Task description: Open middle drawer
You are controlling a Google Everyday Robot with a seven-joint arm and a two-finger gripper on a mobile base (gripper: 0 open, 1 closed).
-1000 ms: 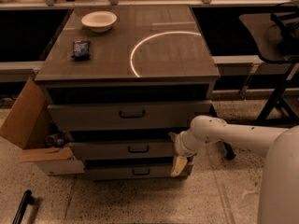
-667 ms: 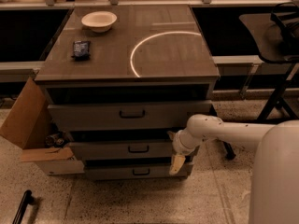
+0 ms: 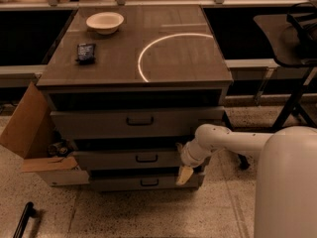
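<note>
Cabinet, grey, 3 drawers. Middle drawer: sits between taller top drawer and slimmest bottom drawer, with 1 dark pull handle at centre. Gripper: at the middle drawer's right end, fingers spread apart, grasping nothing, clear of the handle. On top: 1 white bowl, 1 dark packet. Cardboard box at left.

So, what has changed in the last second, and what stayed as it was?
The claw, at the right end of the middle drawer, shifted slightly toward its handle, and the robot's white body came further into the picture. Nothing visibly taken hold of or let go. The drawer looks no further out; bowl, dark packet and cardboard box unchanged.
</note>
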